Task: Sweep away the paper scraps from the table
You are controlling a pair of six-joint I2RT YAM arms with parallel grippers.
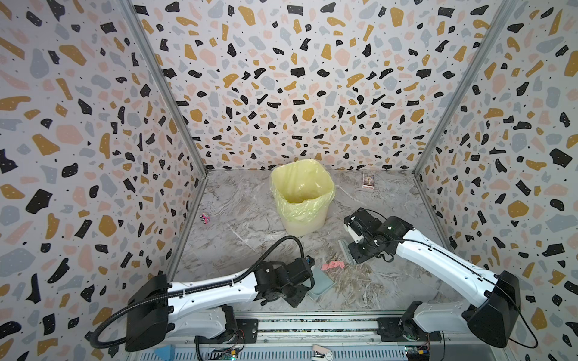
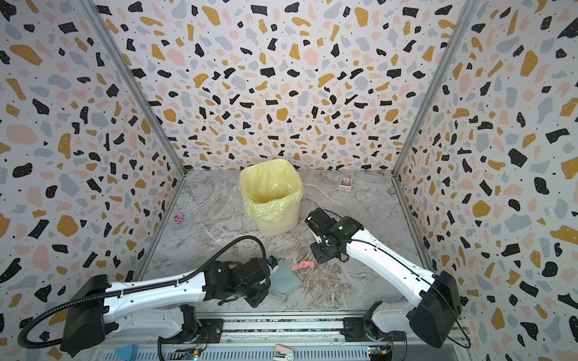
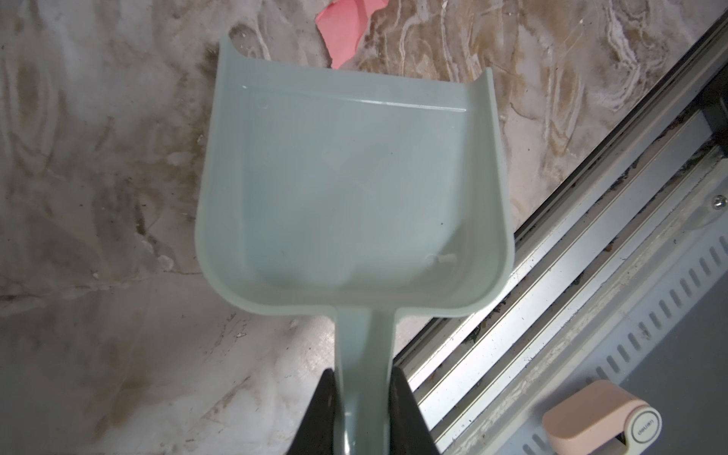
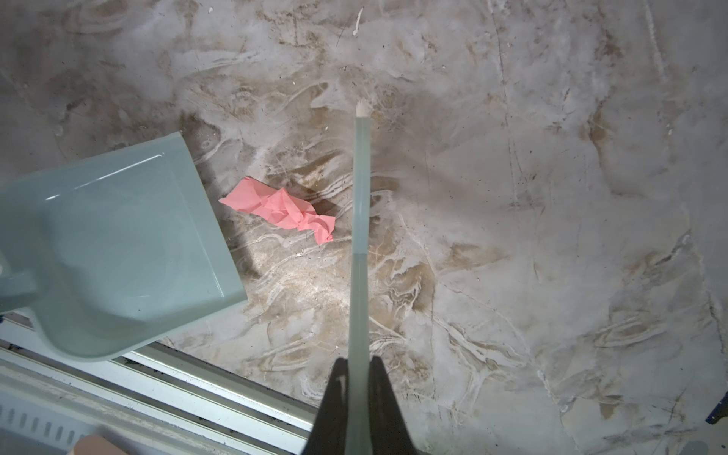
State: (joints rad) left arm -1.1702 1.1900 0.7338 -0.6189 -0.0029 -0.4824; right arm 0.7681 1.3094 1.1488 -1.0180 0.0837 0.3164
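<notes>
In both top views one pink paper scrap (image 1: 333,265) lies near the front of the table (image 1: 237,218), between one dustpan (image 1: 322,283) and one brush (image 1: 346,250); one bin (image 1: 312,222), one card (image 1: 368,180) and one toy (image 1: 205,218) sit farther off. The left wrist view shows the left gripper (image 3: 364,378) clamped on the empty dustpan's handle. The right wrist view shows the right gripper (image 4: 358,366) pinched tight on the brush, the scrap just beside the pan's lip.

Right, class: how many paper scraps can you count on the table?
1. The pink paper scrap lies on the table, between the dustpan and the brush. More may be hidden from view.
</notes>
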